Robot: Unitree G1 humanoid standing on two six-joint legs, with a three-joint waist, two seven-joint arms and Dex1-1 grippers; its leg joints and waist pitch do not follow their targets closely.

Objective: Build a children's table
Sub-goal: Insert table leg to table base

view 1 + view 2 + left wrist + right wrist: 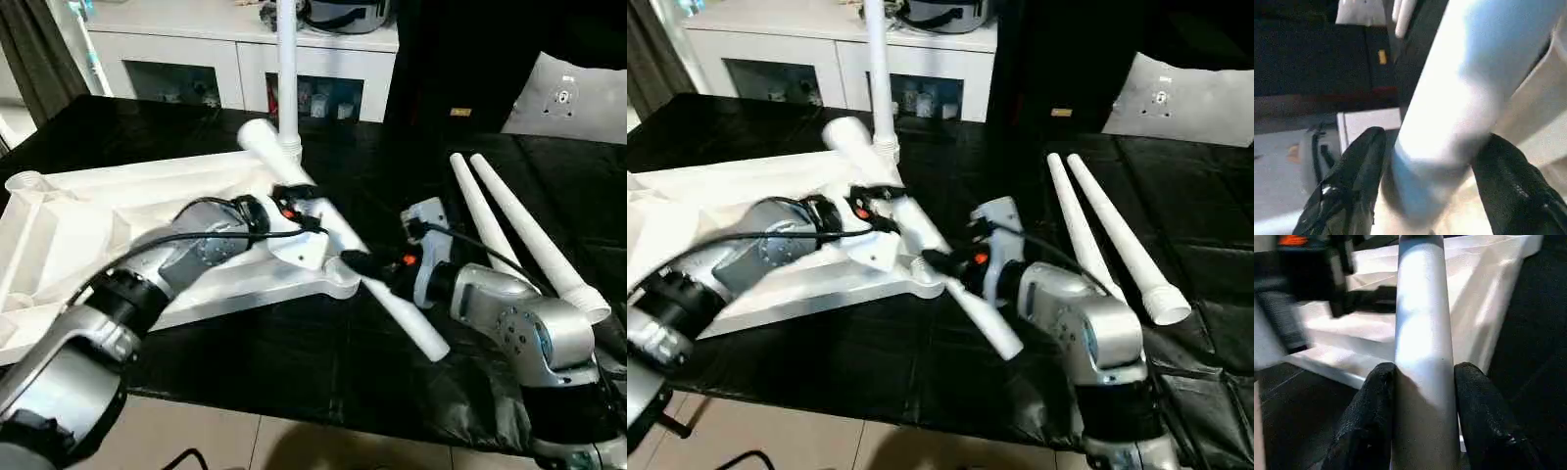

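The white table top lies underside up on the black surface, at the left. One white leg stands upright in its far corner socket. A second leg lies slanted across the top's near right corner. My left gripper is open around this leg over the top, its fingers on both sides of the tube. My right gripper is shut on the same leg lower down, just past the corner. Two loose legs lie side by side at the right.
A white cabinet with glass doors stands behind the black surface. A grey cushion rests at the back right. The black surface's front edge runs close below my arms, with pale floor beyond it.
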